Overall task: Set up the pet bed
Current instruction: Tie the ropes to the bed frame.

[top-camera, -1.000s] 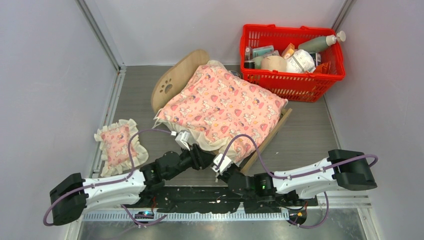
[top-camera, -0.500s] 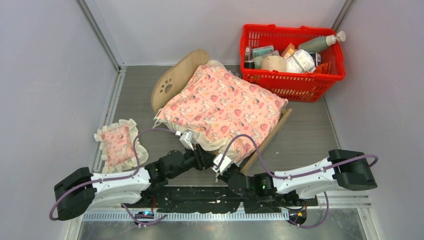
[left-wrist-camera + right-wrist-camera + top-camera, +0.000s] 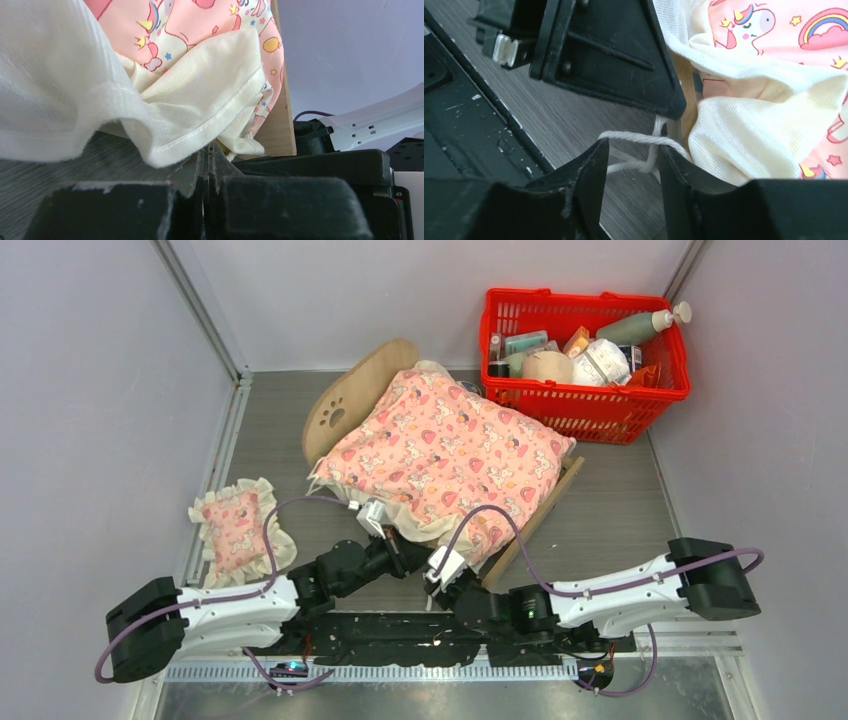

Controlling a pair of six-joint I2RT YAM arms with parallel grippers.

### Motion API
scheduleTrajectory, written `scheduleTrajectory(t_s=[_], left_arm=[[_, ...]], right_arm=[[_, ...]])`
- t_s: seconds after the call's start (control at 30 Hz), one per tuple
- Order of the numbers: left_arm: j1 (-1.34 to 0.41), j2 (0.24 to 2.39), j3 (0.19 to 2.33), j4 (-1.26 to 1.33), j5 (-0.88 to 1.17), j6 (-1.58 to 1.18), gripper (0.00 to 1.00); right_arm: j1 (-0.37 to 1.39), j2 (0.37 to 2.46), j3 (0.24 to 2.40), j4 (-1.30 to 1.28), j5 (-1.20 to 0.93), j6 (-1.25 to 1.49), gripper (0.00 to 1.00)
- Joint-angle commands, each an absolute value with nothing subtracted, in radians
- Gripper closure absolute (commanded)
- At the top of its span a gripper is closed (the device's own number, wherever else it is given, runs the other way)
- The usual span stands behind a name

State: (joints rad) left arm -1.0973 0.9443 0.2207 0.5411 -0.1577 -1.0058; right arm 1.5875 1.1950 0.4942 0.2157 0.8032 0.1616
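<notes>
The pet bed stands mid-table, its arched headboard with the paw cutout at the left and a plywood rail at the right. The pink patterned blanket covers it and hides the mattress. My left gripper is at the blanket's near-left edge, shut on a white string. Beside it at the near corner, my right gripper is open, with the white string lying across the gap between its fingers, next to the frill.
A small pink frilled pillow lies on the table left of the bed. A red basket full of bottles and packets stands at the back right. Grey walls close in the left, right and far sides.
My left gripper shut on the white string. My right gripper opened and its arm shifted slightly.
</notes>
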Motion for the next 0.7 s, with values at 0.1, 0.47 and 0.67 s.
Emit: scheduleTrajectory(t_s=[0.1, 0.47, 0.67], left_arm=[[-1.093, 0.904, 0.261, 0.515, -0.216, -0.953, 1.00], [-1.093, 0.883, 0.224, 0.521, -0.193, -0.961, 1.00], [-1.093, 0.859, 0.220, 0.513, -0.210, -0.952, 1.00]], right_arm=[[1.631, 1.090, 0.558, -0.170, 0.872, 0.517, 0.48], [1.770, 1.589, 0.978, -0.758, 1.108, 1.257, 0.46], [1.772, 1.774, 1.116, -1.032, 1.151, 1.592, 0.45]])
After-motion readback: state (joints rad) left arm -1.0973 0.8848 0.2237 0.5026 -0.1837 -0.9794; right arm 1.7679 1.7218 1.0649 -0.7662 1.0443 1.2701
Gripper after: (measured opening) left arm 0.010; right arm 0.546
